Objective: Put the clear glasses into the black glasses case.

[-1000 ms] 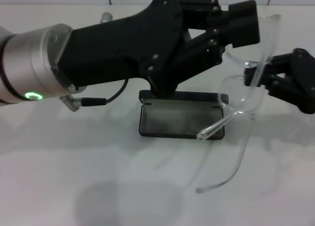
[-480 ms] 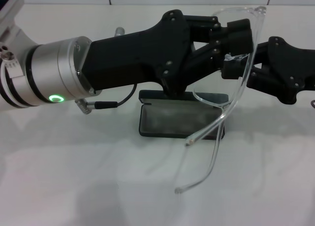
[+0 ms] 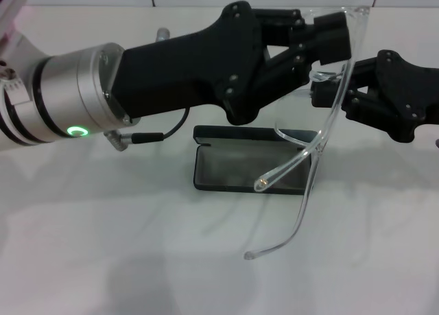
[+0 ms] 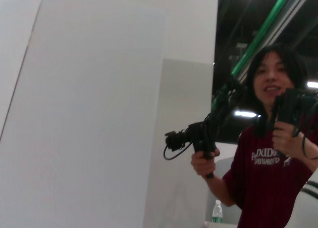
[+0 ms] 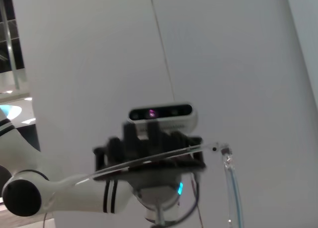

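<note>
Clear plastic, the clear glasses (image 3: 329, 95) hang in mid-air above the open black glasses case (image 3: 250, 167) on the white table (image 3: 103, 246), arms dangling; the left gripper (image 3: 336, 37) clamps the frame's top; the right gripper (image 3: 322, 92) meets its edge, grip impossible to tell; a slip in this handover could drop them beside the case; only the right wrist view shows the frame (image 5: 226, 163) against the left arm's wrist camera (image 5: 160, 113).

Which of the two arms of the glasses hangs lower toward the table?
The arm ending in the curved tip of the clear glasses hangs lowest; the other arm's tip ends over the black glasses case.
</note>
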Controlling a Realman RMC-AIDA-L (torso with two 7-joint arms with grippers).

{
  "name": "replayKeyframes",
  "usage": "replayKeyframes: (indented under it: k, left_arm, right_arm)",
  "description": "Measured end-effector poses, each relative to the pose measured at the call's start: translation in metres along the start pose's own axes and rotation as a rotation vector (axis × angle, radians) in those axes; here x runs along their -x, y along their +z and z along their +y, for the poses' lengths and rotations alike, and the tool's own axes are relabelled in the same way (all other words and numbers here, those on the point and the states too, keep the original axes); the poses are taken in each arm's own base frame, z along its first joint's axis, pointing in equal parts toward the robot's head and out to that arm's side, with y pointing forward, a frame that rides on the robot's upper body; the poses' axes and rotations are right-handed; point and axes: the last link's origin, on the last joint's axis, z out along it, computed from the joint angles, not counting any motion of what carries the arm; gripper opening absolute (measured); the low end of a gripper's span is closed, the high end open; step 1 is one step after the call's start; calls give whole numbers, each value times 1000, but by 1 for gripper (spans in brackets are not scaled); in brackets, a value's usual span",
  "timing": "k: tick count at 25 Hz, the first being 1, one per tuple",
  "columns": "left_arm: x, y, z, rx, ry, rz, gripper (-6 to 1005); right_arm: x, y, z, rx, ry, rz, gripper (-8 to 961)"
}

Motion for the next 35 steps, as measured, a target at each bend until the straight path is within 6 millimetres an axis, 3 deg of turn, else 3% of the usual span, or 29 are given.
replayKeyframes:
  k: [7,35]
  left_arm:
    - [-6,5,2,29,16,7,109]
    - [8,-3,-1,-21,29,-11,108]
  right_arm:
    - [-4,4,-3,-17,25,26,97]
    - [5,12,-3,21,47,-29,98]
